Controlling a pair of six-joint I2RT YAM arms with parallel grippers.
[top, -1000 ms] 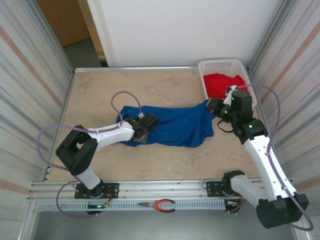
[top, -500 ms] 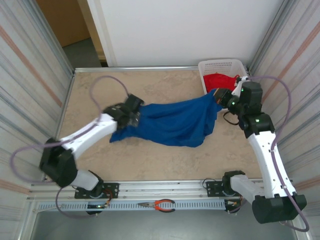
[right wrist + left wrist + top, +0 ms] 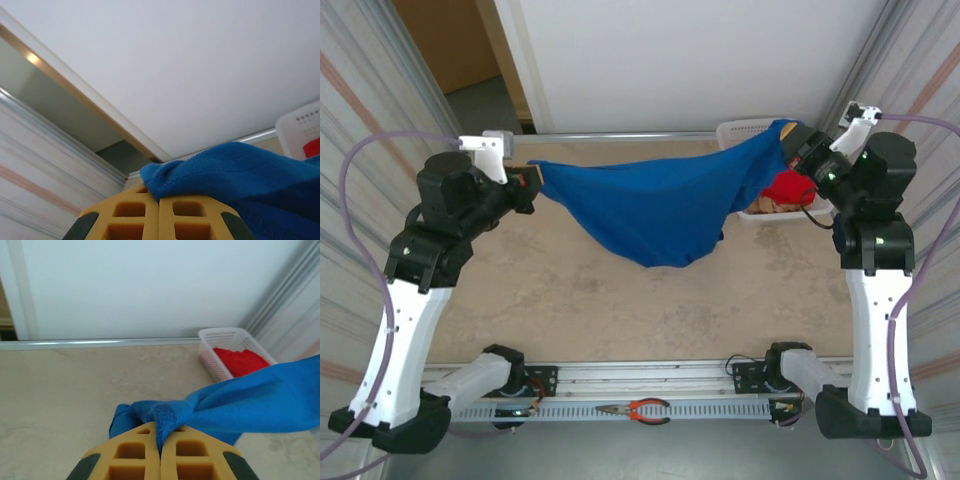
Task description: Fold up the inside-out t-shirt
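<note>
Above the tabletop (image 3: 570, 300) the blue t-shirt (image 3: 660, 205) hangs stretched between the two arms. Its middle sags to a point over the far half of the surface; whether it touches there I cannot tell. On the left side, the left jaws are closed tight on a bunched corner of the cloth. The left wrist view shows the yellow pads (image 3: 132, 460) pressed together with a hemmed fold pinched between them. The right jaws are likewise closed on the opposite end, with fabric draped over their tips in the right wrist view. Just behind that end sits a white basket (image 3: 740, 128) holding a red garment (image 3: 785, 187). Orange-handled pliers (image 3: 638, 409) lie on the rail at the near edge.
</note>
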